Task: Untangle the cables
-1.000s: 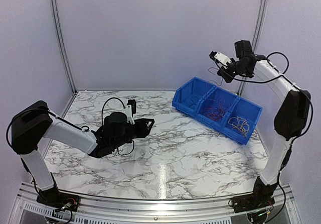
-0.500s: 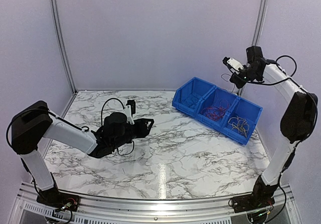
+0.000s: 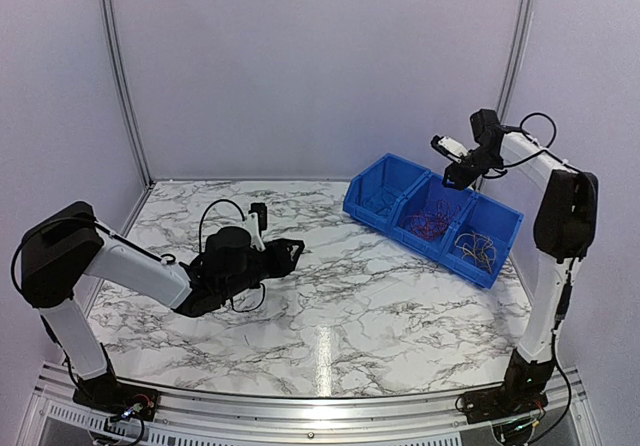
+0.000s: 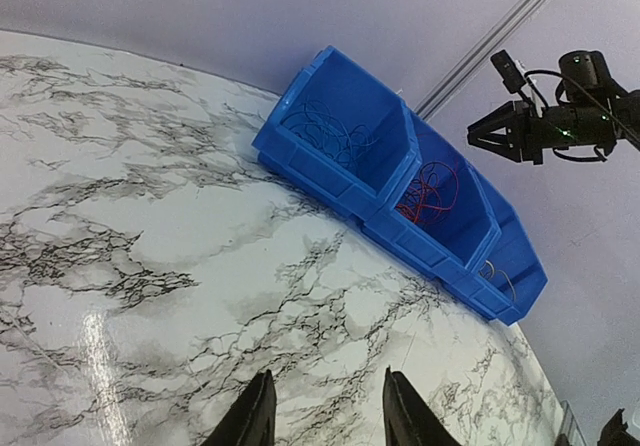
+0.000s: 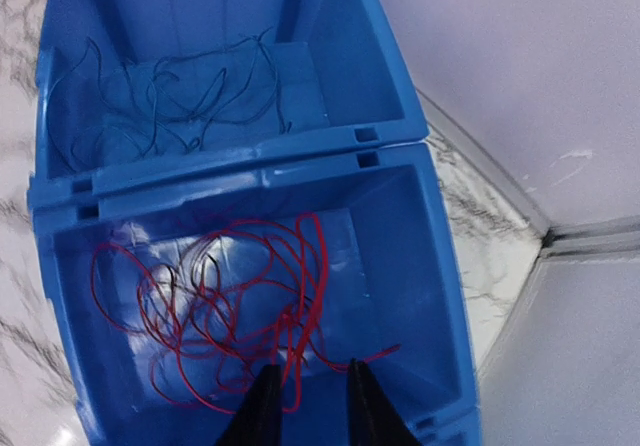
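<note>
— Change since a second ago?
— Only the right gripper (image 5: 312, 368): lower now, jaws parted where they were shut, empty, above thin red wires (image 5: 225, 306) lying in the middle blue plastic bin (image 5: 400, 266).
— And the left gripper (image 4: 328, 376)?
— Unmoved, fingers apart, holding nothing.

we see a white marble-veined tabletop (image 3: 400, 306) and three blue plastic bins (image 4: 320, 174) joined in a row, standing slantwise at its far right, near the lilac wall (image 3: 320, 66).

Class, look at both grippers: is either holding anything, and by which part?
Nothing is held. The left gripper is open and empty; the right gripper, jaws apart, hovers above the red cables lying in the blue bin.
</note>
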Controlling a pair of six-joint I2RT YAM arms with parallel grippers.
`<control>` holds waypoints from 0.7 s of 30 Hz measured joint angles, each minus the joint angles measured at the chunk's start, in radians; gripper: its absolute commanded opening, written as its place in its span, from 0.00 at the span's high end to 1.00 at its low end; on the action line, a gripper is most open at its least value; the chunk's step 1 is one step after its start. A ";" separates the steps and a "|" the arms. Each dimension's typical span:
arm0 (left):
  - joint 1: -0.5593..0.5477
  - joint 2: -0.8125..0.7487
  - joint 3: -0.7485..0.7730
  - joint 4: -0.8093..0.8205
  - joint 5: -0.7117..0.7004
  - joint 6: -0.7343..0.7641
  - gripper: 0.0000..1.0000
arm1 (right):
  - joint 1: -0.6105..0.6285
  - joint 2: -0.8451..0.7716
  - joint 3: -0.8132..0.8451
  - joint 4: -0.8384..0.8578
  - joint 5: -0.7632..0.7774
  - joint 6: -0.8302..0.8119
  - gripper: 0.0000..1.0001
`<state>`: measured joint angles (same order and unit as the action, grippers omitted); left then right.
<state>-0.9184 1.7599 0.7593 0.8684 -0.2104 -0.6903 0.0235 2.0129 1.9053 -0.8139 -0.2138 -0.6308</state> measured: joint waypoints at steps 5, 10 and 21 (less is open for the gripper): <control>0.002 -0.047 -0.038 -0.032 -0.011 0.020 0.59 | 0.000 0.039 0.029 -0.066 -0.004 0.030 0.40; 0.016 -0.142 -0.051 -0.093 -0.025 0.056 0.55 | 0.000 -0.173 -0.097 -0.047 -0.039 0.041 0.24; 0.132 -0.438 0.031 -0.578 -0.157 0.231 0.35 | 0.000 -0.739 -0.609 0.314 -0.124 0.215 0.01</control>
